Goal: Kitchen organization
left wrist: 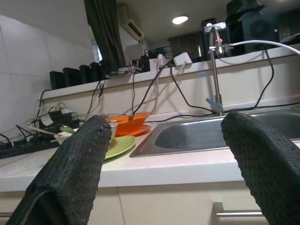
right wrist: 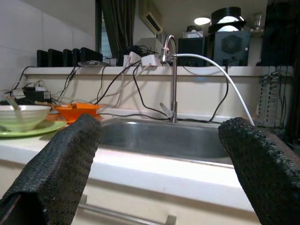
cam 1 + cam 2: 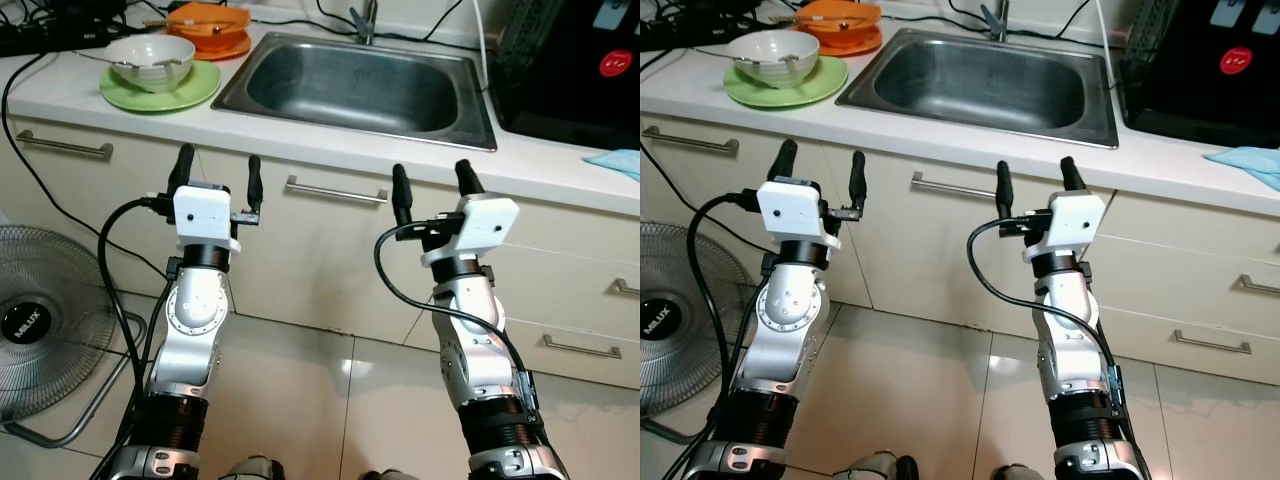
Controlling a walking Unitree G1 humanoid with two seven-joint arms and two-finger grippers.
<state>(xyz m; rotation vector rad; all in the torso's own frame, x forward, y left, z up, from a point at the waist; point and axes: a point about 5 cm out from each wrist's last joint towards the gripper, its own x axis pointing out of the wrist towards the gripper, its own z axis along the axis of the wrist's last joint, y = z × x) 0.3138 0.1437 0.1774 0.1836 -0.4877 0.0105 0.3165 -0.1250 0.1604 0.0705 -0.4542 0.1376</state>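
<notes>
On cream counter: one steel sink, one white bowl on green plate, one orange bowl; fan reads "MILUX". Left gripper and right gripper both spread wide, empty.

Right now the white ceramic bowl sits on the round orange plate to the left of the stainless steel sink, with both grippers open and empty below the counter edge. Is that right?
One detail is wrong: the white ceramic bowl sits on the round green plate, not the orange plate behind it, as the left eye view shows. The rest holds: it is left of the stainless steel sink, and the left gripper and right gripper are open and empty.
</notes>
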